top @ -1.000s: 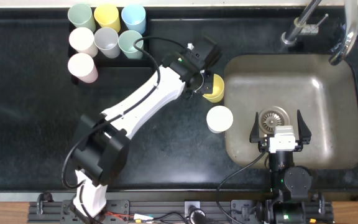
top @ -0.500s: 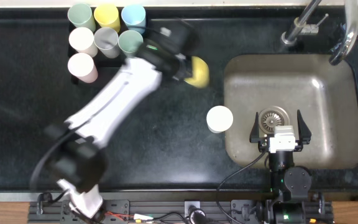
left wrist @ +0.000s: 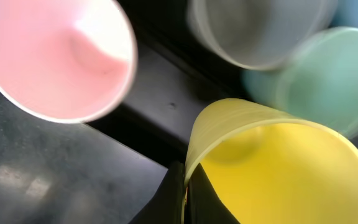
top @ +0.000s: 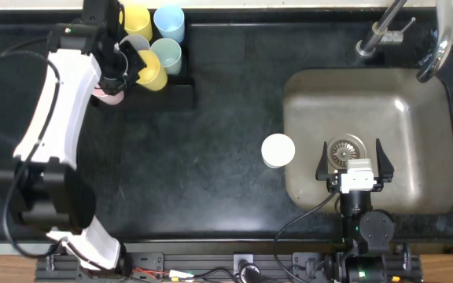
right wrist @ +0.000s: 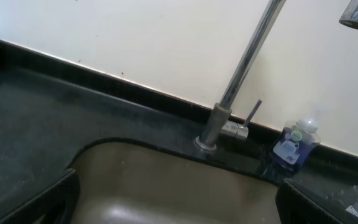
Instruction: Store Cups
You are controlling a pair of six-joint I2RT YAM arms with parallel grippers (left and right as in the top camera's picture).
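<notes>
Left pincer (top: pixel 134 64) closed on rim of yellow cup (top: pixel 152 71), cup held tilted. Cup is over black tray (top: pixel 175 96) at far left part of desk (top: pixel 211 173), close to pink cup (left wrist: pixel 55 56), grey cup (left wrist: pixel 260 31) and teal cup (top: pixel 166 53). White cup (top: pixel 278 149) stands alone on desk, just beside sink (top: pixel 415 102). Right pincer (top: pixel 350 161) hangs over sink, fingers wide apart, nothing between them.

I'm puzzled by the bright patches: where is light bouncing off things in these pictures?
Top view: the steel sink gleams, the dark counter barely. Left wrist view: pale reflections lie on the counter beside the pink cup, whose inner wall has a bright patch. Right wrist view: the faucet shines.
</notes>
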